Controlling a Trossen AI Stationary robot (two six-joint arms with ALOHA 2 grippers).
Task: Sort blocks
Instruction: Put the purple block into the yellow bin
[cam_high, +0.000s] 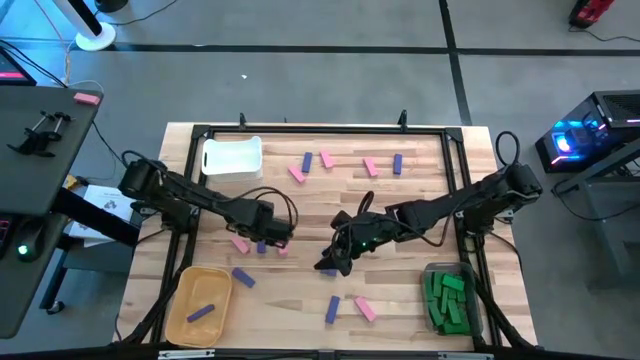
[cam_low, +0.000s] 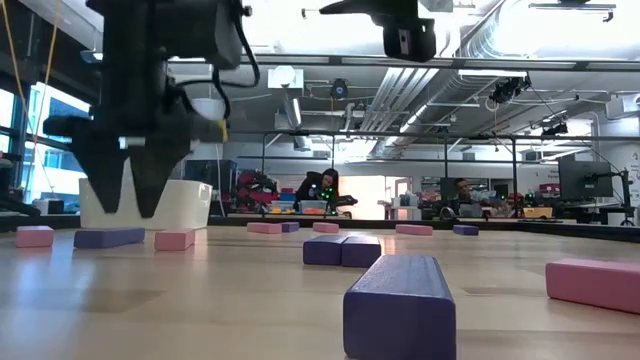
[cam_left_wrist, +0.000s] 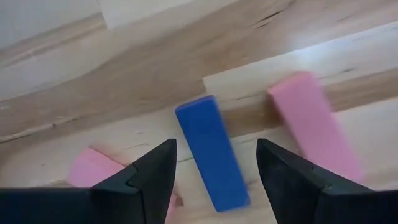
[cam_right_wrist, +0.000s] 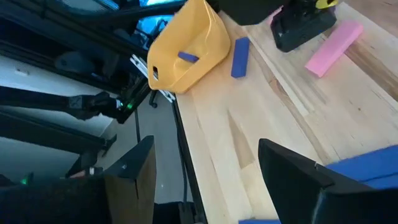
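Observation:
My left gripper (cam_left_wrist: 214, 146) points down, open, just above the table left of centre (cam_high: 270, 237). Its fingers stand on either side of a blue-purple block (cam_left_wrist: 211, 158) without touching it. The block lies flat between two pink blocks (cam_left_wrist: 314, 124) (cam_left_wrist: 93, 171). In the low view the fingertips (cam_low: 128, 208) hang a little above this block (cam_low: 108, 237). My right gripper (cam_high: 330, 262) is open and raised over the table's middle, slanting down, with nothing between its fingers (cam_right_wrist: 205, 146).
A white bin (cam_high: 232, 157) stands far left. A yellow bin (cam_high: 198, 303) near left holds a blue-purple block (cam_high: 201, 313). A clear bin (cam_high: 447, 297) near right holds green blocks. Loose pink and blue-purple blocks lie along the far side (cam_high: 328, 159) and near the front (cam_high: 332, 309).

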